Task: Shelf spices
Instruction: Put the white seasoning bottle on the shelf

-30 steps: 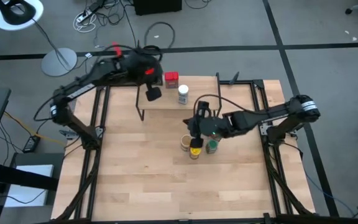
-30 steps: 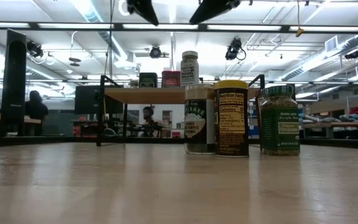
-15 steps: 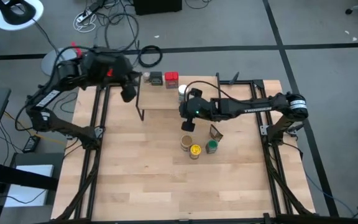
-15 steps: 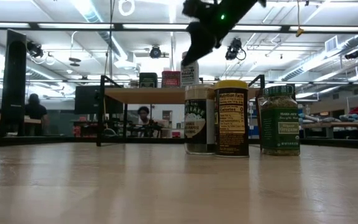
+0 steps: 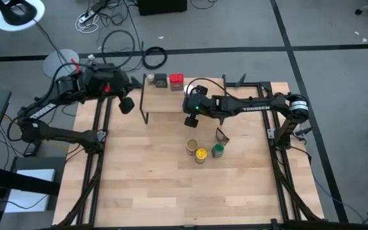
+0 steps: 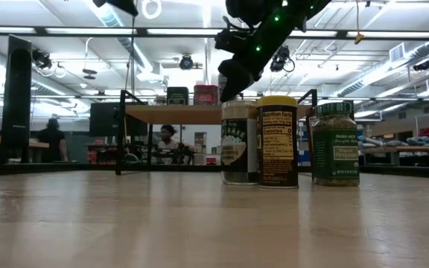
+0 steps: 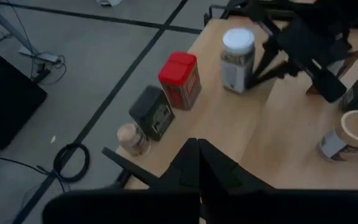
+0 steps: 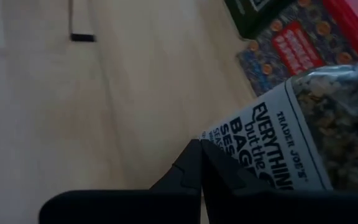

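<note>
Currently the right gripper (image 5: 190, 121) is fully closed and empty, just beside the white-lidded jar (image 7: 237, 51) on the shelf (image 5: 165, 101). The left gripper (image 5: 127, 105) is likewise closed, holding nothing, beside the shelf's end. The jar stands upright, its label printed.

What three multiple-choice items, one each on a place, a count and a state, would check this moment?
1. Where does the red tin stand?
A. On the shelf, between the dark tin and the white-lidded jar
B. On the floor
C. Lifted in the air

2. How many spices stand on the shelf?
A. Two
B. Four
C. Six

3. In what state is the left gripper?
A. Shut and empty
B. Wide open
C. Shut on a jar

Answers:
1 A: the left wrist view shows the red tin on the board between those two.
2 B: the tan-capped jar, dark tin, red tin and white-lidded jar stand there.
3 A: its fingers meet with nothing between them, off the shelf's left end.
</note>
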Controlling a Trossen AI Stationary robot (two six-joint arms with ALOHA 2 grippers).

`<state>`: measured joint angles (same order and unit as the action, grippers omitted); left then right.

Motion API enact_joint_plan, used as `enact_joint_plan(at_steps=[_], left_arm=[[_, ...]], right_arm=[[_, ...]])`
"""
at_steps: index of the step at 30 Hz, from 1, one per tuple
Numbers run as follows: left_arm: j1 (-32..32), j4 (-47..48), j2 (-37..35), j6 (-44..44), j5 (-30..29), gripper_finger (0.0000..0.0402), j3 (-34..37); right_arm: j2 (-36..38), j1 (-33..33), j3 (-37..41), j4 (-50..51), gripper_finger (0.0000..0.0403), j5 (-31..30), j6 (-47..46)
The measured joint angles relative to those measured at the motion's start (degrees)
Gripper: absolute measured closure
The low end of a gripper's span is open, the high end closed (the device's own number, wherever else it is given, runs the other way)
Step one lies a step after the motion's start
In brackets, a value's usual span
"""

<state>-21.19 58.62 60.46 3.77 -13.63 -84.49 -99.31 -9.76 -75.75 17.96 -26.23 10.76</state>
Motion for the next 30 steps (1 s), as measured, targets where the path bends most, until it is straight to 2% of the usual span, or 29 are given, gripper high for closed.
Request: enact_joint_plan(at_steps=[4,11,19,25,30], left_arm=[[0.0,-7.4,-5.0,-1.8,0.3,0.0401,8.4],[0.0,-22.5,-13.9,-4.6,1.8,0.0401,23.5],[0.0,-36.5,-18.3,-5.9,5.4,0.0401,39.0],[0.0,-44.6,-18.1,-6.5,5.4,0.0401,46.1],[0.0,-50.2,-18.1,-5.7,6.1,0.0401,46.9]], right_arm=[[0.0,-0.9,0.0,0.0,0.0403,-1.8,1.2],[0.0,-3.1,0.0,-0.9,0.0403,-1.2,2.6],[0.0,-6.1,0.0,-1.8,0.0403,0.2,3.1],[0.0,-7.5,0.0,-1.8,0.0403,0.9,3.4],[0.0,-8.3,0.0,-2.0,0.0403,1.7,5.6]])
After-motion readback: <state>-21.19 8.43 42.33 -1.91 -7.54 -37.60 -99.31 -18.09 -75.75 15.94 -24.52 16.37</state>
